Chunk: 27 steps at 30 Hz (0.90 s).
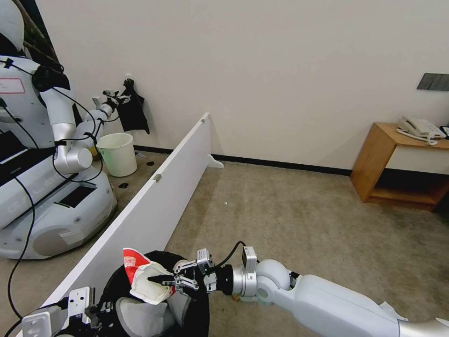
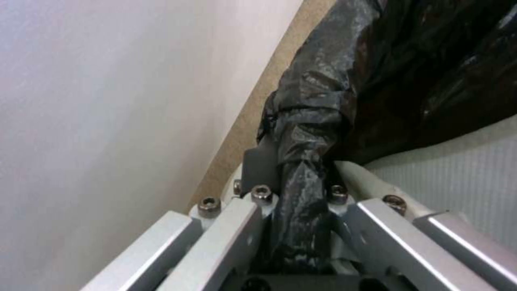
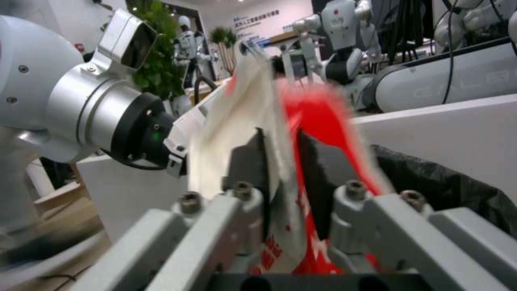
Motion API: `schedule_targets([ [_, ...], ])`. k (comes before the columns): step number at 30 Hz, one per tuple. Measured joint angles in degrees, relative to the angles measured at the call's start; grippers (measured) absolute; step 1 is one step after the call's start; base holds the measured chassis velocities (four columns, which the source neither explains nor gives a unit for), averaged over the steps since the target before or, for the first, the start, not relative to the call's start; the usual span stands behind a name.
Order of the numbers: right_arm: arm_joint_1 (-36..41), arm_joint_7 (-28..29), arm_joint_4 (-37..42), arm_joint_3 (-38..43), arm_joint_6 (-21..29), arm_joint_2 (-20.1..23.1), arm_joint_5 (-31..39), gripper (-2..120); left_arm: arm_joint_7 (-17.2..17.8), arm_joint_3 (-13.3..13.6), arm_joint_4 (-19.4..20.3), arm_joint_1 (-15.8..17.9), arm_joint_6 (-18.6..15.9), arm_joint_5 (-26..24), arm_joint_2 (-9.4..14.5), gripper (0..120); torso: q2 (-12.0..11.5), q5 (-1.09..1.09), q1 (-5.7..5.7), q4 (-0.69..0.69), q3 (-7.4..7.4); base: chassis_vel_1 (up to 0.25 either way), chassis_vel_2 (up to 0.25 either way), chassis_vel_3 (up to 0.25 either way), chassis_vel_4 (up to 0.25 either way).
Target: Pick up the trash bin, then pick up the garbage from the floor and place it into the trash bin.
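The trash bin (image 1: 187,309), lined with a crinkled black bag, sits at the bottom of the head view beside the white partition. My left gripper (image 1: 100,311) is shut on the bin's bagged rim (image 2: 301,161). My right gripper (image 1: 161,281) hovers over the bin's mouth, opening to let go of a piece of garbage, a red-white packet (image 1: 142,276). In the right wrist view the packet (image 3: 269,121) stands between the black fingers (image 3: 250,161), with the bin's black rim (image 3: 442,182) just beyond. White items (image 1: 145,316) lie inside the bin.
A long white partition board (image 1: 154,196) runs from the bin toward the far wall. Behind it stand another robot (image 1: 42,154) and a small cream bucket (image 1: 118,153). A wooden side table (image 1: 402,164) with a phone is at the right. Open carpet (image 1: 299,220) lies between.
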<state>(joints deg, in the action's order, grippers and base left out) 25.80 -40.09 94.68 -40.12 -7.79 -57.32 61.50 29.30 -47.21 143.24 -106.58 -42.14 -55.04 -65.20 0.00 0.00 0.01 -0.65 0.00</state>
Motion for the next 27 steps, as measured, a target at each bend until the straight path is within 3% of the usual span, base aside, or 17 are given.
schedule_targets([
  [4, 0.0, 0.0, 0.2, -0.2, -0.1, -0.1, 0.1, 38, 0.0, 0.0, 0.0, 0.0, 0.0, 0.0, 0.0, 2, 0.0, 0.0, 0.0, 0.0, 0.0, 0.0, 0.0, 0.0, 0.0],
  [8, 0.0, 0.0, 0.4, -0.2, -0.1, -0.1, 0.2, 48, 0.0, 0.0, 0.0, 0.0, 0.0, -0.1, 0.1, 2, 0.0, 0.0, 0.0, 0.0, 0.0, 0.0, 0.0, 0.0, 0.0],
  [18, -0.2, -0.1, 0.6, -0.4, -0.1, 0.0, 0.3, 88, 0.2, -0.1, 0.0, 0.0, 0.0, -0.6, 0.2, 2, 0.0, 0.0, 0.0, 0.0, 0.0, 0.0, 0.0, 0.0, 0.0],
  [22, -0.2, -0.2, 1.0, 0.1, -0.2, 0.0, 0.4, 99, 0.2, -0.2, 0.0, -0.1, 0.0, -0.6, 0.2, 2, 0.0, 0.0, 0.0, 0.0, 0.0, 0.0, 0.0, 0.0, 0.0],
  [27, -0.2, -0.4, 2.5, 2.5, -0.4, 0.0, 0.7, 100, 0.2, -0.2, 0.0, -0.1, 0.0, -0.6, 0.1, 2, 0.0, 0.0, 0.0, 0.0, 0.0, 0.0, 0.0, 0.0, 0.0],
])
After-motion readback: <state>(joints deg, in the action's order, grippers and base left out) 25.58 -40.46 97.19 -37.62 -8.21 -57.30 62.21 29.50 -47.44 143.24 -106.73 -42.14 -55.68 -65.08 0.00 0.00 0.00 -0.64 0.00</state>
